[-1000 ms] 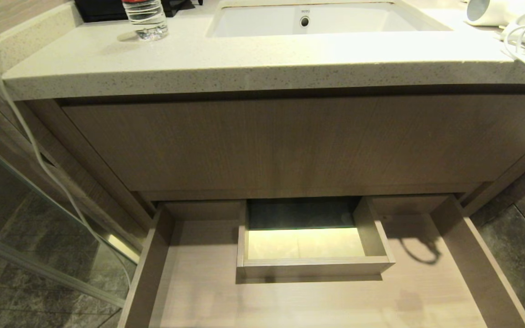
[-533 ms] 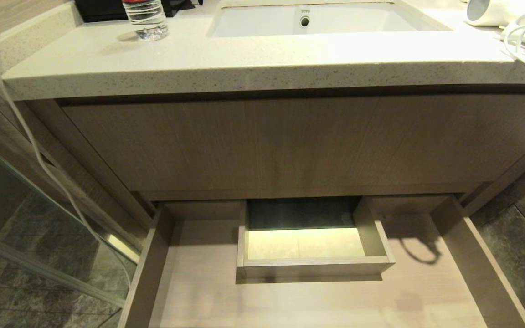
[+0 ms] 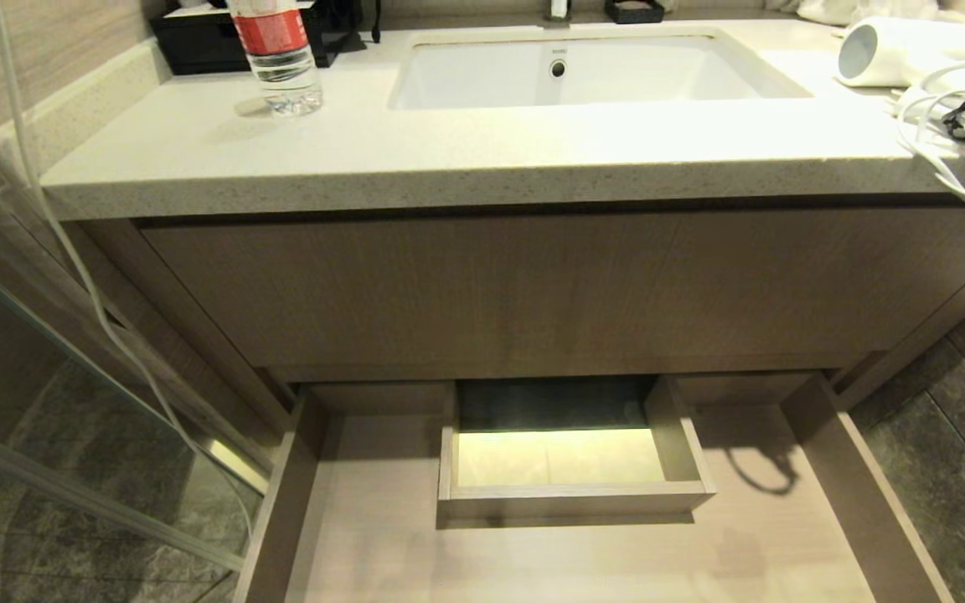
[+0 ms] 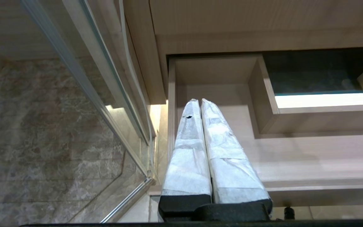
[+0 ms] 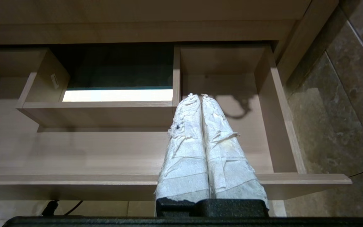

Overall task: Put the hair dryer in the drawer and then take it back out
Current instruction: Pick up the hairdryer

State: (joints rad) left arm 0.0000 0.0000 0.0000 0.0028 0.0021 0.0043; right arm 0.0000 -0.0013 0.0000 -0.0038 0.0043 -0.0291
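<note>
The left claw (image 4: 200,101), its fingers pressed together, hangs above the open drawer (image 4: 295,164).

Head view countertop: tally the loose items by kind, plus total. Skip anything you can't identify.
Water bottle: 1
Hair dryer: 1
White cord bundle: 1
Black box behind the bottle: 1
Small black tray behind the sink: 1
Total: 5
A white item at the back right edge is cut off; not counted. Nothing lies in the open drawer.

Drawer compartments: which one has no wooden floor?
The boxed middle cut-out of the drawer: bright floor shows through it. The sections left and right of it have wooden bottoms and lie bare.
</note>
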